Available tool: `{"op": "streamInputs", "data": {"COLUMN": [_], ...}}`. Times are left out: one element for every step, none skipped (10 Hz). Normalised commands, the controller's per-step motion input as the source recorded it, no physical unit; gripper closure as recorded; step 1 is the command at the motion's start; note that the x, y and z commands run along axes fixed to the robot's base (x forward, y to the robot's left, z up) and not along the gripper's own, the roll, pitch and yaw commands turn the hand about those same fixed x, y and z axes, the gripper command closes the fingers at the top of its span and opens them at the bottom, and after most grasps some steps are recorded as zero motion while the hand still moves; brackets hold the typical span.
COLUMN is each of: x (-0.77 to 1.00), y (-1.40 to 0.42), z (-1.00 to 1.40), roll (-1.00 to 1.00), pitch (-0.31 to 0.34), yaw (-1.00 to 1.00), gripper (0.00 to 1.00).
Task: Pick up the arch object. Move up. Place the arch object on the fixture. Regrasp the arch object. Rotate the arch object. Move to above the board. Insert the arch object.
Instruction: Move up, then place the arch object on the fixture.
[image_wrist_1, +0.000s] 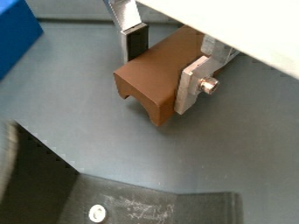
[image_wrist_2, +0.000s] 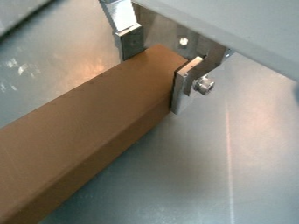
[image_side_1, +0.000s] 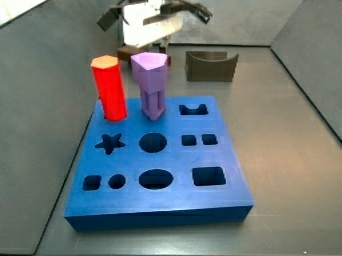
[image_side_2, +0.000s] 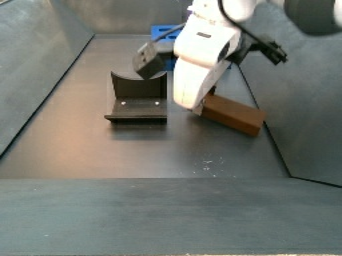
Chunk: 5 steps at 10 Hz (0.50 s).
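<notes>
board (image_side_1: 160, 165): sitting nearest in a side view — red peg (image_side_1: 110, 88) and purple peg (image_side_1: 150, 85) standing in it
hand (image_wrist_1: 163, 63): gripping the arch object (image_wrist_1: 158, 83) — block held just above the floor
fixture (image_side_2: 136, 97): standing just beside

White-bodied gripper (image_wrist_1: 162, 63) with flat silver, screw-fastened, dark-padded jaws.

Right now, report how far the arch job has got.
Done: the hand has reached the arch object, one finger on each side of it. In hand: the pickup; in a side view the arch object hangs just above the floor beside the fixture. Left: lifting higher, fixture placement, regrasp, rotation, insertion; the board has its arch hole empty.
</notes>
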Motion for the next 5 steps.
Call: {"op": "streamInputs", "data": {"x": [-0.05, -0.03, -0.03, 0.00, 0.01], "y": [-0.03, -0.02, -0.01, 0.00, 0.00], "z": [0.60, 0.43, 0.30, 1.00, 1.00], "roll": [-0.05, -0.07, -0.09, 0.00, -0.01], "pitch": [0.024, 0.024, 0.021, 0.000, -0.012], "yaw": [0.04, 0.04, 0.03, 0.00, -0.01], "gripper": [1.00, 1.00, 1.00, 1.00, 1.00]}}
